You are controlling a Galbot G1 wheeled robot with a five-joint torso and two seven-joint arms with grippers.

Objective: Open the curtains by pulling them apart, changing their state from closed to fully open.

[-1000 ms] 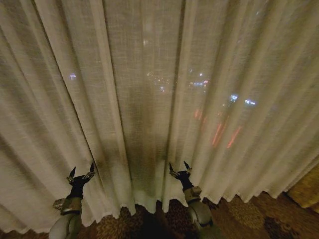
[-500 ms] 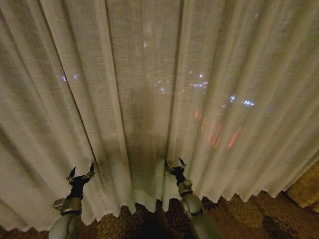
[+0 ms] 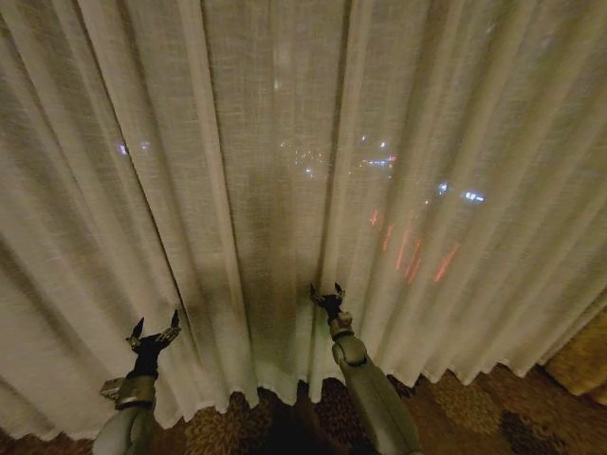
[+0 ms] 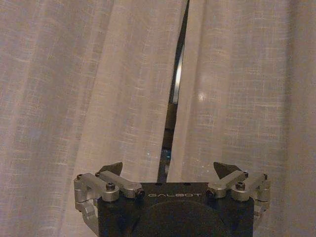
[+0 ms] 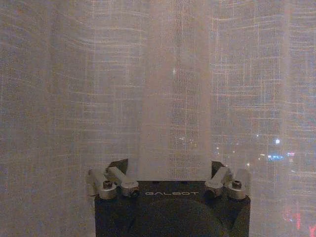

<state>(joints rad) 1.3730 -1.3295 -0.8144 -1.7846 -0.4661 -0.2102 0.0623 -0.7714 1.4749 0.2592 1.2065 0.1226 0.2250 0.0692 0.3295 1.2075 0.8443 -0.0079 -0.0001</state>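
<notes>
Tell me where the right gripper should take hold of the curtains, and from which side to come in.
Probably the vertical pleat straight ahead of the right gripper, low on the curtains beside the dark central fold. Come in head-on from the room side with the open fingers either side of the ridge: the pleat runs top to bottom, so it gives the sheer fabric something to pinch. The left gripper sits open further left.

Left gripper [image 4: 168, 174]: black block lettered "GALBOT", silver linkages with dark screws, dark pointed fingertips [image 4: 112, 168].
Right gripper [image 5: 169, 167]: same black body and "GALBOT" lettering, silver links, two screws each side.
Left arm [image 3: 123, 427]: pale grey shell, brassy wrist band behind the gripper.
Right arm [image 3: 377, 403]: rounded grey segments, metal collar behind the gripper.
</notes>
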